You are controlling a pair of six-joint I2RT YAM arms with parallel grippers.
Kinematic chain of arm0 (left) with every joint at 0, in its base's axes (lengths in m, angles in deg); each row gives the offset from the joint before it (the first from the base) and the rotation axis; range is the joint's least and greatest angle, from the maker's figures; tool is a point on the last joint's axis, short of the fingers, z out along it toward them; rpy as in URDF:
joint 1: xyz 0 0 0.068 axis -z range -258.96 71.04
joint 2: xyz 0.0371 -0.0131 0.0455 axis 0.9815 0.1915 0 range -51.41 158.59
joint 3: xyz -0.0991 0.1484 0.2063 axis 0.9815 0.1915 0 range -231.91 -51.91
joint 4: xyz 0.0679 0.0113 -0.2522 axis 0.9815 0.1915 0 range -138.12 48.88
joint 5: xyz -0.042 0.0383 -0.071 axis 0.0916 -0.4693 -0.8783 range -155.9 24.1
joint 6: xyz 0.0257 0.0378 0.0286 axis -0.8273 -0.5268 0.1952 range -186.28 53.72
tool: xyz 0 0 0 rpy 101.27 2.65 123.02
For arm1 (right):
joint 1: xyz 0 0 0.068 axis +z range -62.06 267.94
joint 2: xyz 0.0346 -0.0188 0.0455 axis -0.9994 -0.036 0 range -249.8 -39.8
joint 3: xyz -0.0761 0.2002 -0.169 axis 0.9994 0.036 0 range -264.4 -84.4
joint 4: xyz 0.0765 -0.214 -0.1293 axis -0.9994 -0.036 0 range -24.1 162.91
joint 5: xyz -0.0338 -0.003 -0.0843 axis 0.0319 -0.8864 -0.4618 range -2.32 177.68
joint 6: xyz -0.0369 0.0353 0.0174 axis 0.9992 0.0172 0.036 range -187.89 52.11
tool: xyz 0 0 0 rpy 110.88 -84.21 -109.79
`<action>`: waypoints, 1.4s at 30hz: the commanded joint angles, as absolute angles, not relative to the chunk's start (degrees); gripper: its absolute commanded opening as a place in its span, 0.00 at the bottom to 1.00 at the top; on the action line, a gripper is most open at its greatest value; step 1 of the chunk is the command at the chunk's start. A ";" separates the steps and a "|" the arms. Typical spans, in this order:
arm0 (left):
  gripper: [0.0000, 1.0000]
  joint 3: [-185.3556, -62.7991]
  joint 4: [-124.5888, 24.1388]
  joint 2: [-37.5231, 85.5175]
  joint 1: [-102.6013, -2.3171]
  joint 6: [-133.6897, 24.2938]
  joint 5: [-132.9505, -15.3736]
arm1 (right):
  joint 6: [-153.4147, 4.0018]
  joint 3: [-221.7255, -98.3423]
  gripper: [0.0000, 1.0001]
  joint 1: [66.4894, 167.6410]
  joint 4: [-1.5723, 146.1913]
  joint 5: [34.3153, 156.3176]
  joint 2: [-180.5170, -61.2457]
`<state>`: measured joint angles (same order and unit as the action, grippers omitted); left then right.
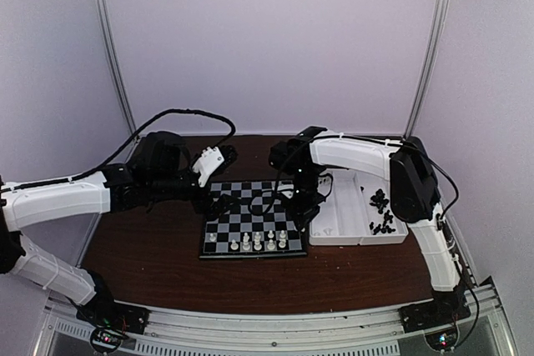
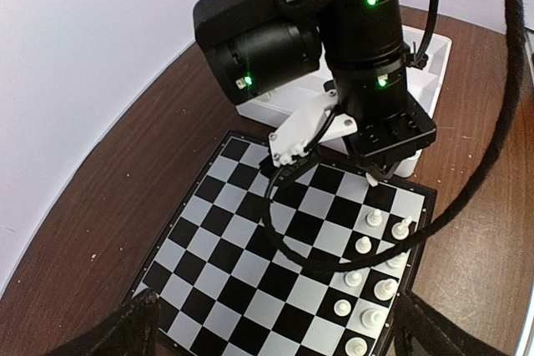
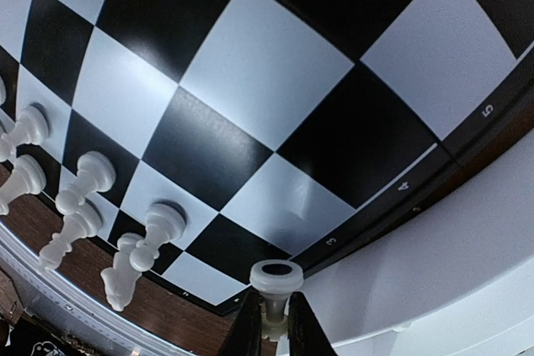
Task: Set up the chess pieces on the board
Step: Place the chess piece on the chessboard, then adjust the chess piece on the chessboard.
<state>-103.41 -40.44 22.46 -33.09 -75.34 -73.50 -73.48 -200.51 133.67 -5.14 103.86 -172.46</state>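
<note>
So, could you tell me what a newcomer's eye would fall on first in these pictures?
The black-and-white board in mid-table draws the eye first, with white pieces lined up along its near edge. Over its right edge, the right hand pinches one more white piece. Beside the board, a white tray holds the black pieces in its right compartment.

Board (image 1: 250, 224) checked black-white; chess pieces (image 1: 257, 242) white, black.
</note>
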 commanded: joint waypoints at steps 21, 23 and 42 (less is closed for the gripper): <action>0.98 -102.62 -41.40 20.86 -32.73 -76.12 -71.62 | -73.16 -203.67 0.33 134.17 -5.51 100.43 -170.25; 0.98 -102.62 -41.44 20.71 -32.73 -76.11 -71.49 | -73.93 -201.02 0.39 134.19 -3.11 99.09 -167.52; 0.98 -103.41 -41.93 20.05 -32.73 -73.66 -69.93 | -77.65 -184.00 0.37 134.08 11.73 98.84 -157.74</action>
